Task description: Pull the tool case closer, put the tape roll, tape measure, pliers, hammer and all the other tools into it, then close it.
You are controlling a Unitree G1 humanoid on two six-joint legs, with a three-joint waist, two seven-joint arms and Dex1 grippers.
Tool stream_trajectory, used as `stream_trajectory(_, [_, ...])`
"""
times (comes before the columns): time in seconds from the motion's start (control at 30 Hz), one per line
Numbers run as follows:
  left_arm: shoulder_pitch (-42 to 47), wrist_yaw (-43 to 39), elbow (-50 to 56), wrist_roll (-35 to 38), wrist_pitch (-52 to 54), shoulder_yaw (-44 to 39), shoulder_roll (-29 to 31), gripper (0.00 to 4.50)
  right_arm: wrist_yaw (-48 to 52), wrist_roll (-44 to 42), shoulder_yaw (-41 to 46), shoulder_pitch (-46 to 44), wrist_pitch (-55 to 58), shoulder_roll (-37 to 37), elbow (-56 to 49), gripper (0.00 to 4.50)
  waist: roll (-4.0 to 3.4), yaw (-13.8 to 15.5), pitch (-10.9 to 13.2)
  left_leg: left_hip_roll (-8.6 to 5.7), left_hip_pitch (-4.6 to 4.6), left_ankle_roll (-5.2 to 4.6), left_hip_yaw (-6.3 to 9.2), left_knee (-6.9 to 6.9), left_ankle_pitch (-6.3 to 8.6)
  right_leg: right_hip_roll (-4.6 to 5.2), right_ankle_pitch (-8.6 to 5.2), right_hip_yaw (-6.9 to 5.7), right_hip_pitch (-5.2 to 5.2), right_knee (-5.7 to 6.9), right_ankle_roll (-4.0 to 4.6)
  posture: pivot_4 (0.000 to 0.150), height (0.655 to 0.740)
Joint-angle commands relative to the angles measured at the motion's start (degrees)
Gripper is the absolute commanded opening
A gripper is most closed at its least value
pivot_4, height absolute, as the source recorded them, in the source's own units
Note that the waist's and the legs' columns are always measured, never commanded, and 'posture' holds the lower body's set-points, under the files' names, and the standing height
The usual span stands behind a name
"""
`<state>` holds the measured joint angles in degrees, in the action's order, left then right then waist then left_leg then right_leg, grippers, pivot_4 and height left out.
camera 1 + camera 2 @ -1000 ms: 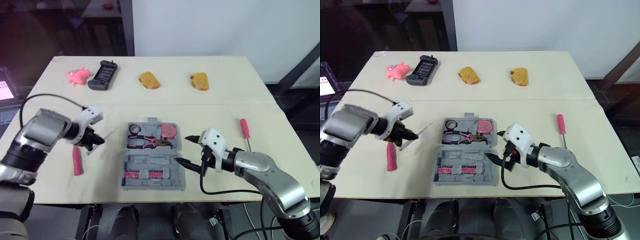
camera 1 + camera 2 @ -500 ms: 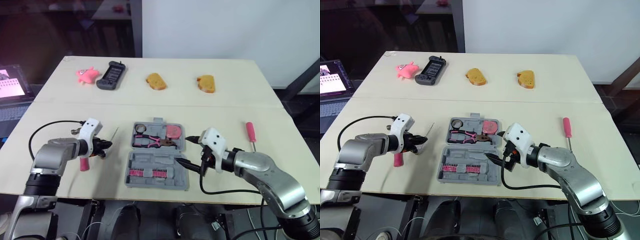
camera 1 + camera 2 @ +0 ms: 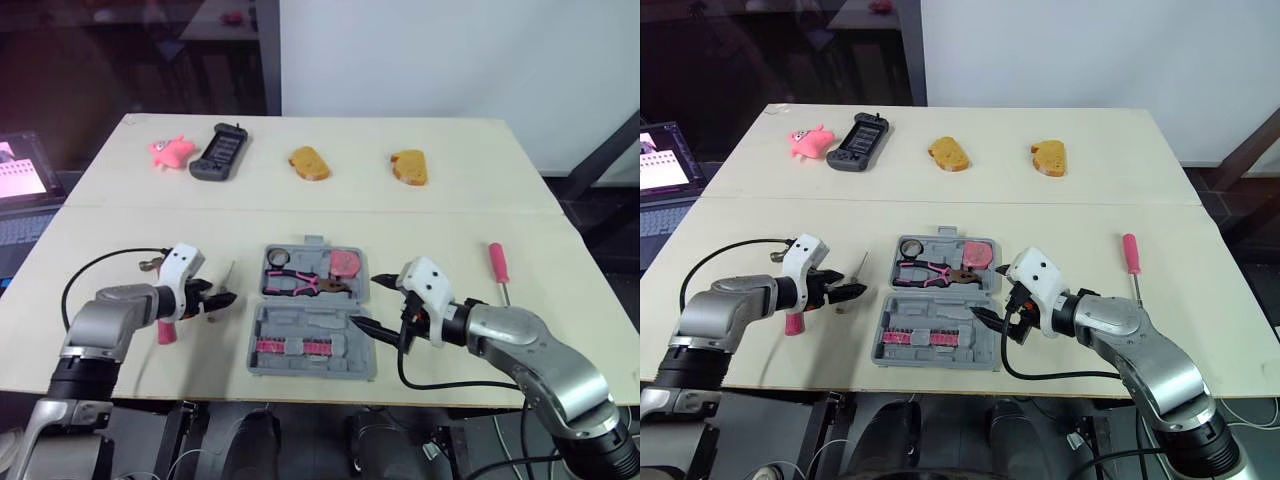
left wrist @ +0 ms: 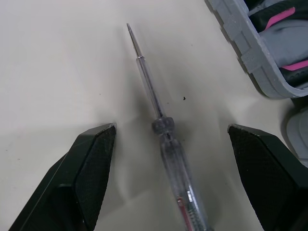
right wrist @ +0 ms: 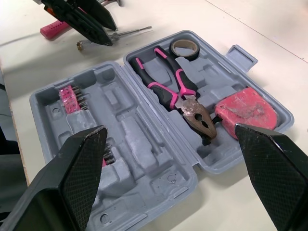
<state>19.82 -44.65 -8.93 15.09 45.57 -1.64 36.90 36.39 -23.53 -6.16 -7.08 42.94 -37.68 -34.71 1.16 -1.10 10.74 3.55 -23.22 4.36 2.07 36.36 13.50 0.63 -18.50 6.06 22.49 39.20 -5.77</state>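
At the lower left of the left eye view, a pink handle (image 3: pixel 165 332) lies partly hidden behind the left gripper (image 3: pixel 225 301); its head cannot be made out. In the left wrist view the screwdriver (image 4: pixel 163 130) and tool case (image 4: pixel 250 48) run off the frame's edge.

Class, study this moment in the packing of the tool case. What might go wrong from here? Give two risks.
1. The left claw stands open astride the thin clear-handled screwdriver, which lies flat on the table; closing may roll it or pinch it askew.
2. The right claw, open, hovers at the edge of the open tool case; a stray push may shift the case.
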Motion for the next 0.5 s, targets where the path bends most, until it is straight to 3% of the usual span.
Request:
stream_trajectory(0.03, [-1.99, 2.66, -1.93, -1.07, -0.96, -0.22, -1.18, 3.92, -0.08, -0.65, 1.56, 0.17, -0.63, -0.09, -2.63, 4.50, -0.01, 0.05, 0.00, 0.00, 0.00, 0.00, 0.00, 0.00, 0.00, 0.00, 0.00, 0.00, 0.00, 0.00, 0.00, 0.150, 0.7400])
stream_trajectory(0.07, [-2.36, 3.54, -1.81, -1.32, -1.44, -0.12, -1.79, 3.92, -0.06, -0.62, 1.68, 0.35, -0.72, -0.18, -2.59, 4.50, -0.06, 0.08, -0.04, 0.00, 0.00, 0.00, 0.00, 0.01, 0.00, 0.00, 0.00, 0.00, -0.01, 0.00, 0.00, 0.150, 0.7400])
stream_trajectory(0.17, [-2.85, 5.92, -2.04, -1.96, -2.59, -0.23, -3.25, 3.10, -0.02, -0.65, 1.93, 0.65, -0.76, -0.27, -2.65, 4.50, -0.14, 0.20, -0.10, -0.01, 0.01, 0.00, 0.00, 0.01, 0.00, 0.02, 0.00, 0.00, -0.04, -0.01, -0.01, 0.150, 0.7400])
stream_trajectory(0.37, [-2.44, 7.22, -2.98, -1.99, -3.98, -0.99, -4.50, 0.06, 0.04, -0.66, 2.28, 1.05, -0.75, -0.42, -2.76, 4.50, -0.18, 0.17, -0.12, -0.02, 0.01, 0.00, -0.01, 0.00, 0.00, 0.02, -0.01, 0.01, -0.05, -0.04, -0.01, 0.150, 0.7400])
stream_trajectory(0.5, [-1.76, 6.43, -3.10, -1.65, -5.77, -1.70, -4.27, 0.02, -0.01, -0.55, 2.24, 1.14, -0.85, -0.39, -2.71, 4.50, -0.20, 0.21, -0.13, -0.02, 0.02, 0.00, -0.01, -0.02, 0.00, 0.02, 0.00, 0.01, -0.05, -0.04, -0.01, 0.150, 0.7400])
